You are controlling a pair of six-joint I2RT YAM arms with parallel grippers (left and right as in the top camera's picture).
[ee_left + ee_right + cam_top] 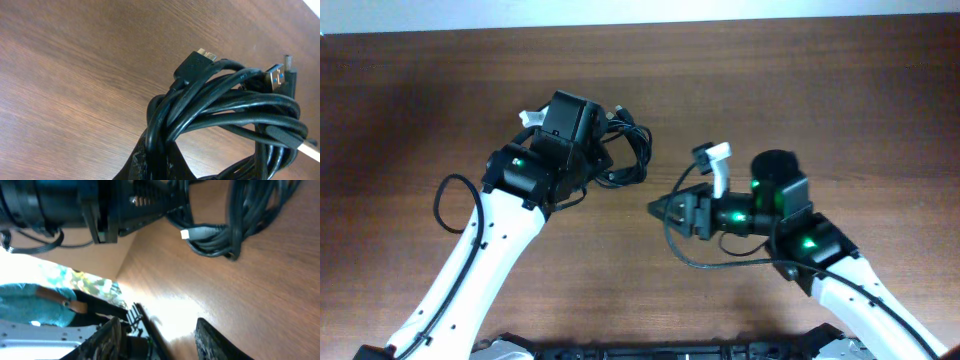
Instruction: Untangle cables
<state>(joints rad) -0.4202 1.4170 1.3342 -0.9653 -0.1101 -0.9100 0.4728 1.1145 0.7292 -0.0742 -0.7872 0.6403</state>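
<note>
The cables are one knotted bundle of thin black cords held up above the brown table, just right of my left gripper. In the left wrist view the bundle fills the right half, with a small metallic plug and a blue-tongued flat plug sticking out. My left gripper is shut on several strands of the coil. My right gripper is open and empty, pointing left, below and right of the bundle. In the right wrist view its fingers are spread apart, with the cables farther ahead.
The table is brown wood grain. A thicker black arm wire loops out left of the left arm, and another hangs under the right arm. The left arm's body fills the top left of the right wrist view.
</note>
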